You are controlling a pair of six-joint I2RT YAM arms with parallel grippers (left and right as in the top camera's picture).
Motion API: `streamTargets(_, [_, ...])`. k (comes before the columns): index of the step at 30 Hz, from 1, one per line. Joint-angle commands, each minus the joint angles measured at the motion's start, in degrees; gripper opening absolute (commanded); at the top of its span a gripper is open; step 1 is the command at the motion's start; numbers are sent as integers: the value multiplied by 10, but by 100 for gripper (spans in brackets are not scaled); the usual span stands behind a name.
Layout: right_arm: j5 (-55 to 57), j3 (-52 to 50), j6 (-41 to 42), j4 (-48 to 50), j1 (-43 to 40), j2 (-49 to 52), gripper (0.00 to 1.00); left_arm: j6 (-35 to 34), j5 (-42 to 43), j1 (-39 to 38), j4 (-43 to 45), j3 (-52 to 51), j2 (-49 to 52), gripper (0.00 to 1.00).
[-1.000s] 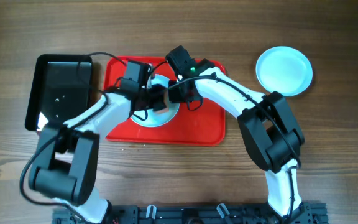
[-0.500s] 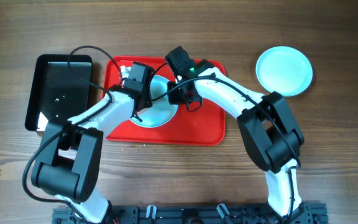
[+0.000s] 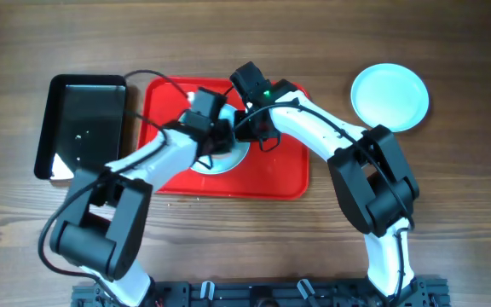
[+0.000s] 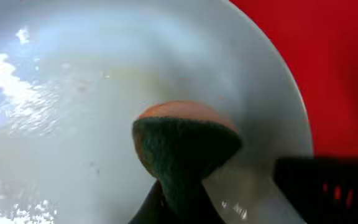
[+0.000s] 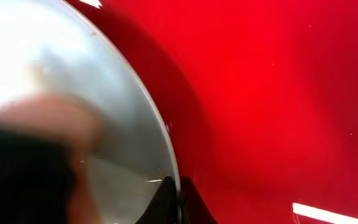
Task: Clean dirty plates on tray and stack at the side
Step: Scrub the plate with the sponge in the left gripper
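Note:
A pale plate [image 3: 228, 158] lies on the red tray [image 3: 275, 170], mostly under both arms. My left gripper [image 3: 220, 136] is shut on a sponge [image 4: 185, 146], green scouring face with an orange back, pressed on the wet plate surface [image 4: 73, 124]. My right gripper [image 3: 247, 128] is shut on the plate's rim [image 5: 169, 168], one finger on each side of the edge. The sponge shows blurred at the left of the right wrist view [image 5: 48, 124]. Another pale plate [image 3: 389, 96] sits on the table at the far right.
A black glossy tray [image 3: 88, 128] lies left of the red tray. Wood table surface lies all round. Cables loop above the left arm near the red tray's top edge.
My left gripper has swept the sponge right across the plate, from its left side toward the middle. My right gripper has stayed on the plate's rim.

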Motion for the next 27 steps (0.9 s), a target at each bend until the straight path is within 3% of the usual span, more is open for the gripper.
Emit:
streamTargets(1, [-26,-2,3,3,10,-10,4,-57,59,-45,20,-9,11,4])
streamTargets(10, [-37,-2,3,-4,10,-10,4,-68,-8,-55,16,-9,3,4])
streamTargets(17, [-76,-2,1,-5,-24,-10,4,-64,-12,76,-60,-9,-129,4])
streamTargets(20, [-76,-2,-1,-9,-34,-10,4,-11,-9,128,-75,-9,-194,4])
streamTargets(27, [-74,-2,-19,-4,-35,-10,5,37,-1,183,-78,-9,-323,4])
